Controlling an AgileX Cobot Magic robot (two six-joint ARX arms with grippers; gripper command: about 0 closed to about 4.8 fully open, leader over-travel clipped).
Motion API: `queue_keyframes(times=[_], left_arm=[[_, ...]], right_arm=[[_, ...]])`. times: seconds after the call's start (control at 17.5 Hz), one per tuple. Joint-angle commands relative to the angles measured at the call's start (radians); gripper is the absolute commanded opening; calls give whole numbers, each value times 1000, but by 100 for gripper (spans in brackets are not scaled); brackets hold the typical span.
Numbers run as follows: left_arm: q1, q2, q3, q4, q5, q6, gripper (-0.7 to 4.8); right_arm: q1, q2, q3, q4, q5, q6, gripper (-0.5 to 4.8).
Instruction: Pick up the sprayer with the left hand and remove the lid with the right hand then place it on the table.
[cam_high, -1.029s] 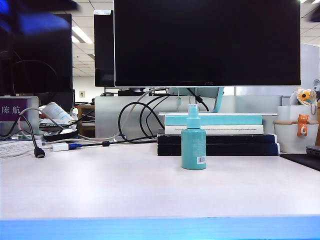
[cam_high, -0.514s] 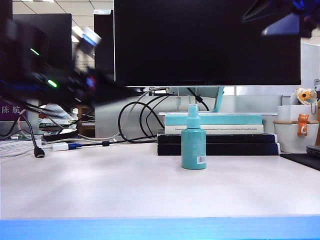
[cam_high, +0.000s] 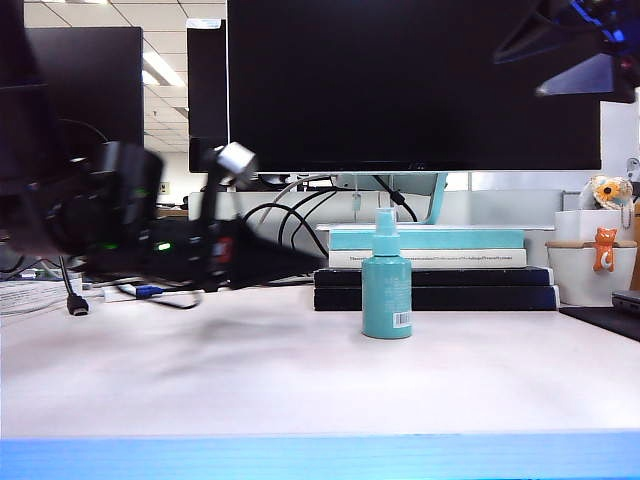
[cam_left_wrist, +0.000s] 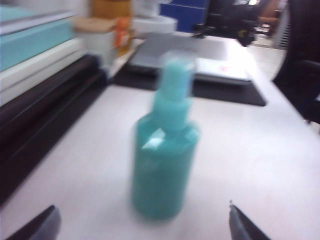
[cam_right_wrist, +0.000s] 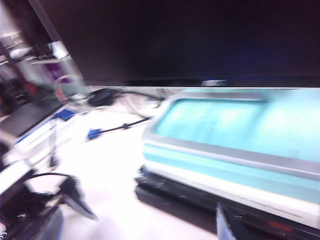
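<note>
Teal plastic, the sprayer (cam_high: 387, 286) is standing upright on the table (cam_high: 250, 380), ahead of the left hand (cam_left_wrist: 142, 222) and centred between its spread fingers, not yet touching either. The right hand (cam_high: 575, 45) is hanging high above it, fingers apart, holding nothing. If the left fingers are closing off-centre, the light bottle could tip. Only the left wrist view is hinting at the clear lid (cam_left_wrist: 177, 62); the exterior view is showing the height gap.

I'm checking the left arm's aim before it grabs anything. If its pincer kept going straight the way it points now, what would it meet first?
Most likely the teal spray bottle. The left pincer is open and the bottle stands upright on the table, centred between its fingertips; depth is blurred.
</note>
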Motion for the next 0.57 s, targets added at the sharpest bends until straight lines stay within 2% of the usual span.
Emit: queue_keyframes(times=[0.06, 0.23, 0.57], left_arm=[[-53, 17, 35, -8, -2, 21, 479], [-106, 98, 95, -40, -42, 31, 479], [-149, 162, 225, -42, -101, -29, 479]], right_arm=[[-7, 6, 5, 16, -5, 0, 390], [-8, 18, 5, 2, -34, 0, 390], [-8, 18, 5, -6, -64, 1, 386]])
